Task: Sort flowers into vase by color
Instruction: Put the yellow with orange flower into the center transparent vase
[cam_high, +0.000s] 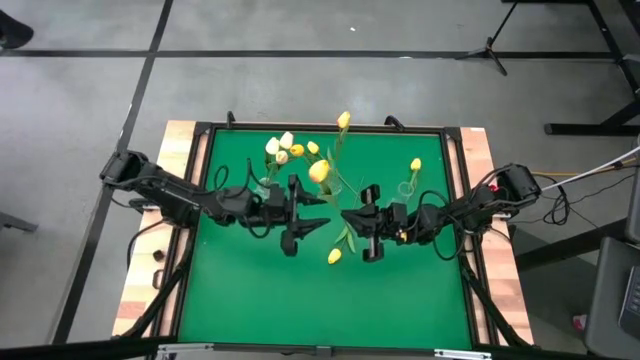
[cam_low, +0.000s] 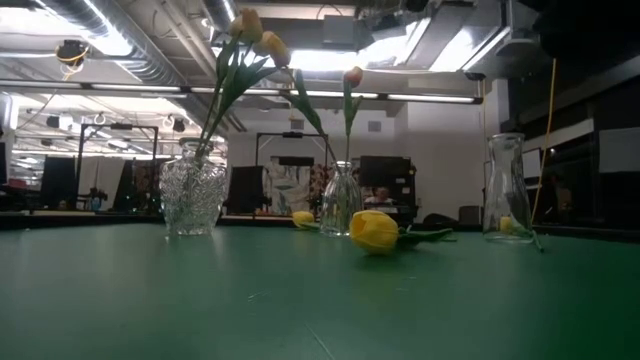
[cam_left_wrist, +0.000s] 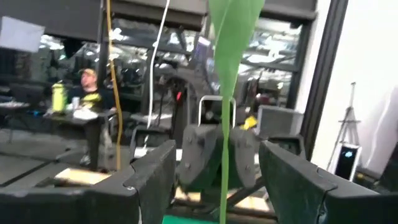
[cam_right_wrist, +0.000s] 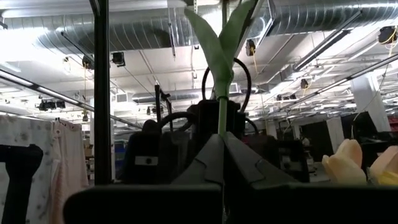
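Note:
My right gripper is shut on a yellow tulip whose head stands high over the middle of the green mat. My left gripper faces it, open, with one finger on either side of the tulip's stem and a gap on both sides. Another yellow tulip lies on its side on the mat. A cut-glass vase holds several flowers. A small bottle vase holds one, and a tall vase is empty. My right gripper pinches the tulip's green stem between its two fingers, just below where the leaves branch off. The fingers come from the table's right, slanting upward, and lie across the stem. The tulip stands upright above them, clear of the mat.
A black rail and a wooden border frame the mat. The three vases stand in a row along its far half, and the near half has free room. A person sits in the room beyond the table.

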